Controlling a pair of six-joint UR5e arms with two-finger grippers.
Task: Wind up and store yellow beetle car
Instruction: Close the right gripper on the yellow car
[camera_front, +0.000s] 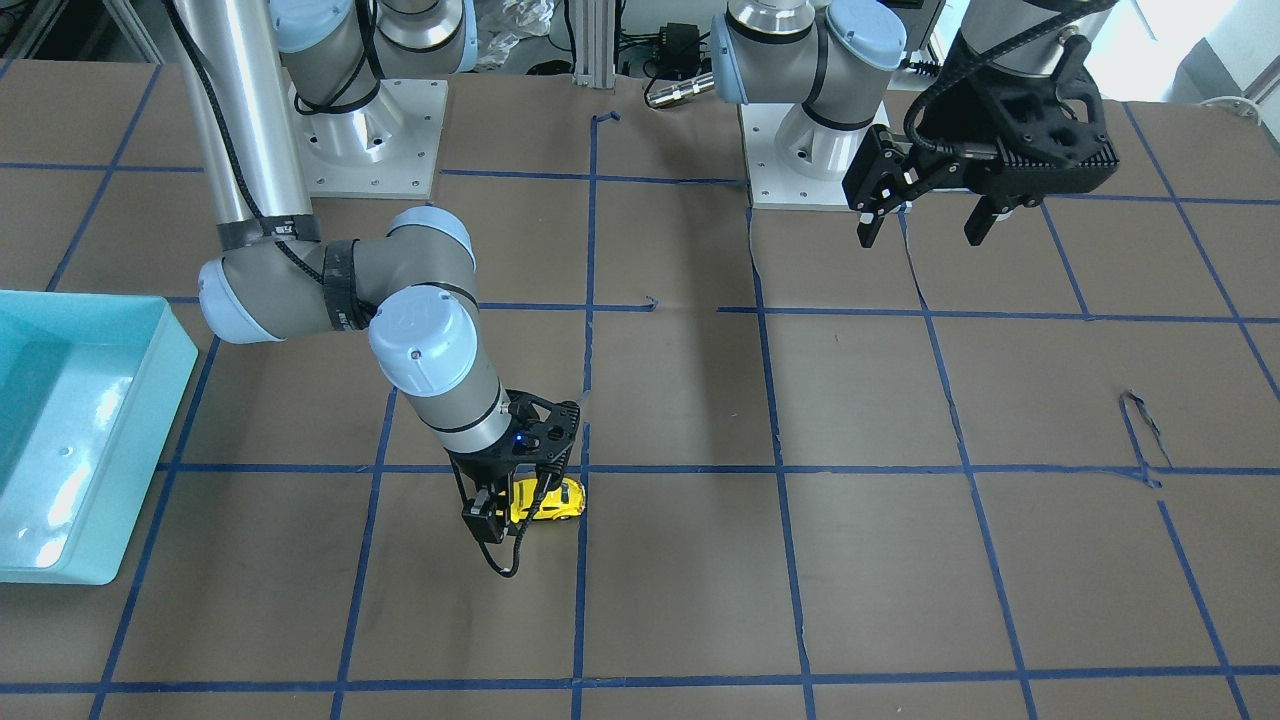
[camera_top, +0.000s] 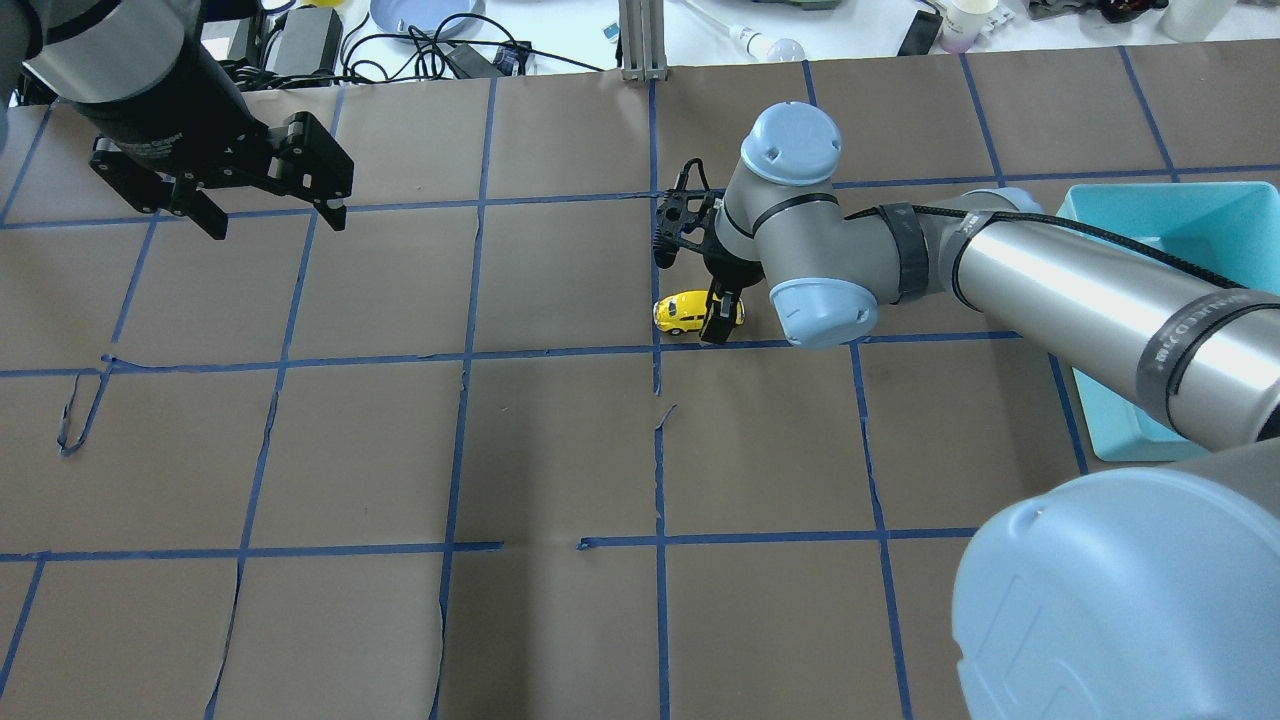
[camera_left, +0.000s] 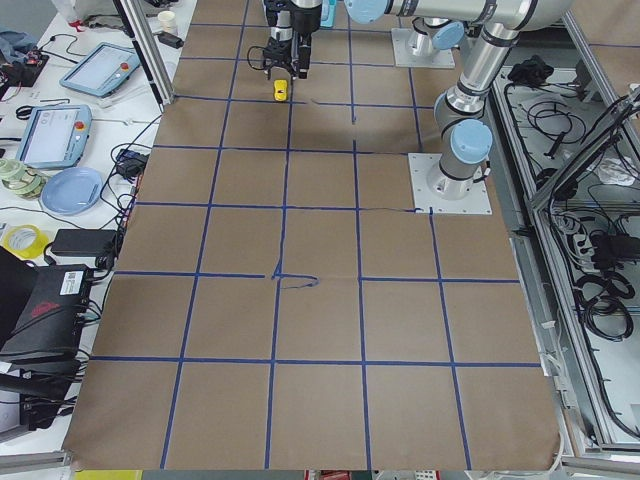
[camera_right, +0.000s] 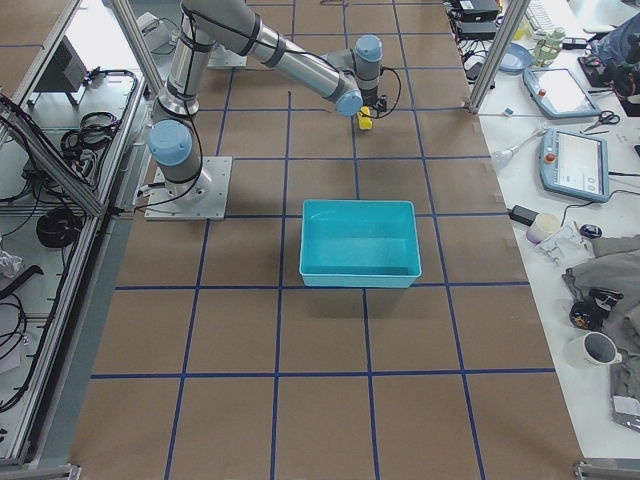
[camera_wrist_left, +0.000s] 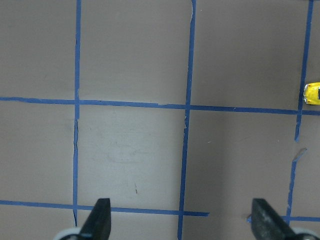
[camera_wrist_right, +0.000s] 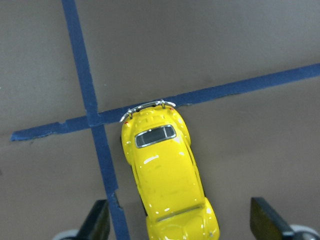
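The yellow beetle car (camera_wrist_right: 167, 180) stands on the counter (camera_top: 400, 450), well apart from the teal bin (camera_right: 360, 276). The right hand (camera_wrist_right: 181, 222) straddles it, fingers apart and not touching; the left hand (camera_front: 923, 235), also apart, idles farther from the bin. Likely next: squeeze the car's sides for winding.

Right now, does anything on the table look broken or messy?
Only the blue tape: one strip has peeled up into a loose loop on the robot's left side. The yellow beetle car sits upright and looks fine.
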